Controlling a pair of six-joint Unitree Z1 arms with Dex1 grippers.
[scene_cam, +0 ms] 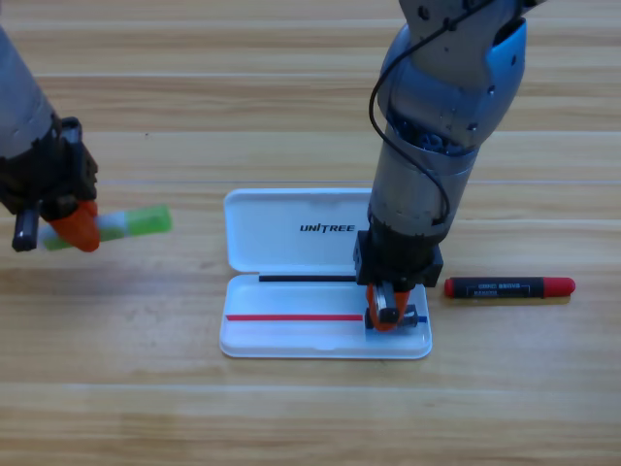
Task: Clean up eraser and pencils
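High view, left to right. Left gripper (73,225) sits at the far left edge, arm coming in from the upper-left corner, orange jaws clamped on the pale end of the green pencil (136,222). Green end sticks out to the right, tilted slightly up; pencil looks lifted off the table (291,417), though height can't be confirmed from above. Judgement: this arm is in the carry step; next it needs to swing right over the white case (291,335), line the stick up w/ the long tray and lower before letting go.

Middle: case lies open, lid flat behind the tray.

Right gripper (390,309) points straight down into the tray's right end compartment, arm near vertical from the top edge, wrist hiding most of the spot. Can't tell whether its jaws are apart or closed. A small dark bit shows just beside the jaw tips, prob. the eraser (411,316), partly hidden. Judgement: eraser placement step, abt done; next is release and a straight lift so nothing gets dragged out.

Far right: red pencil (509,286) lies flat on the table, just beside the case, untouched. Roughly a third through.
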